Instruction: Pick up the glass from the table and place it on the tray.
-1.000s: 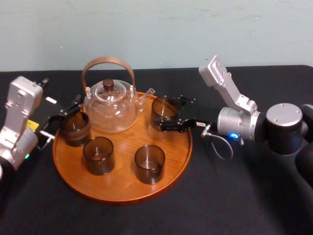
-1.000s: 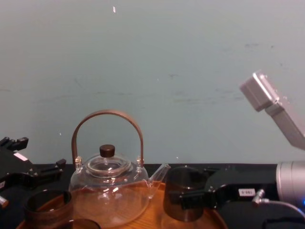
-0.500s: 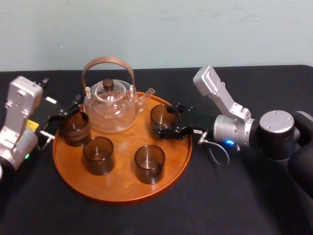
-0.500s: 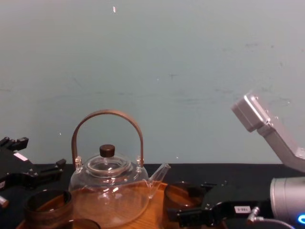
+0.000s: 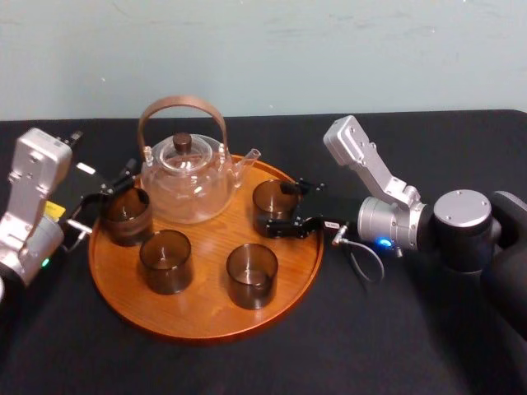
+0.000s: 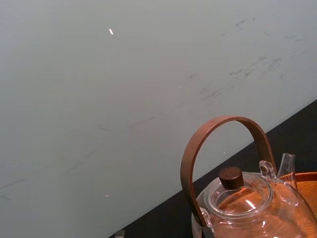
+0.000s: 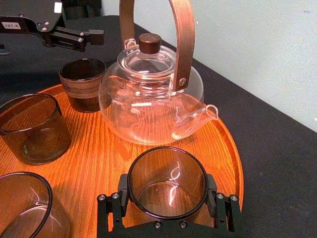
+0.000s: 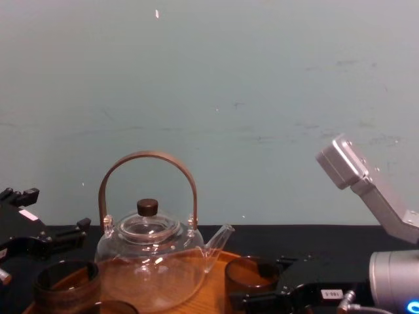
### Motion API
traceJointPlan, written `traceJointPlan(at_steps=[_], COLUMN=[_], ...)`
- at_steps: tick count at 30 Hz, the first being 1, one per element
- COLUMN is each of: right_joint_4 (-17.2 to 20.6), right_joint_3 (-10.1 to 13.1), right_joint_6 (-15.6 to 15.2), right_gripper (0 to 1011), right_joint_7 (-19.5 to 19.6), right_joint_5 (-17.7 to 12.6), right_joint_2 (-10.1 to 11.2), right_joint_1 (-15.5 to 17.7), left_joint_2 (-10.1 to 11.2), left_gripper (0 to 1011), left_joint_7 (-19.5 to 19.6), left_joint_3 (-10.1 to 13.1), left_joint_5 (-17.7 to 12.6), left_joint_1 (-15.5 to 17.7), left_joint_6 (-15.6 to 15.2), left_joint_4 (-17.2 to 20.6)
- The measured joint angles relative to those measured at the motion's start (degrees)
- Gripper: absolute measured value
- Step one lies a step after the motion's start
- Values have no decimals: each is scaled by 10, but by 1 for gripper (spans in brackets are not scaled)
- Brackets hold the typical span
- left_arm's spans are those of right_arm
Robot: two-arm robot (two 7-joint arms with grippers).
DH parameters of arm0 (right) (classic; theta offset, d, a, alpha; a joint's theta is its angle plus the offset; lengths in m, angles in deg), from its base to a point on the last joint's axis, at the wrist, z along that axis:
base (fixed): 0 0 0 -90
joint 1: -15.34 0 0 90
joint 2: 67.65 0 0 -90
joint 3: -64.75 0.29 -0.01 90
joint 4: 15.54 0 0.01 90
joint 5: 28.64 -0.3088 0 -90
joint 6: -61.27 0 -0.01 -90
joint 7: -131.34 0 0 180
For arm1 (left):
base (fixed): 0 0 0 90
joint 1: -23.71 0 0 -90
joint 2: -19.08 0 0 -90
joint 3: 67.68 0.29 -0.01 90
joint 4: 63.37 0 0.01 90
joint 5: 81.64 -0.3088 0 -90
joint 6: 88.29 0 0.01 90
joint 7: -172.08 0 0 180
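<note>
Right gripper point(image 5: 276, 210) low, jaws clamped — left gripper point(image 5: 111, 188) jaws apart.

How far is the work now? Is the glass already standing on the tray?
Almost finished. Done: the glass appears set down on the tray, right of the teapot. In hand: the right gripper is shut on its sides. Left to do: open and pull back. The left gripper is by another glass at the tray's left edge.
</note>
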Motion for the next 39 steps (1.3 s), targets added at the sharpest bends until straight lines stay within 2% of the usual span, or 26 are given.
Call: traceJointPlan(at_steps=[16, 22, 39], right_joint_4=[1, 0, 1], right_joint_3=[1, 1, 1], right_joint_6=[-4, -6, -5], right_gripper=[905, 1002, 1002], right_joint_7=[4, 4, 4], right_joint_5=[5, 7, 6], right_joint_2=[0, 0, 0], right_joint_1=[2, 3, 2], left_joint_2=[0, 0, 0], left_gripper=[1001, 1001, 1001], left_joint_7=[0, 0, 0], left_joint_3=[0, 0, 0], left_joint_5=[0, 0, 0], left_joint_1=[0, 0, 0], left_joint_6=[0, 0, 0], left_joint_4=[0, 0, 0])
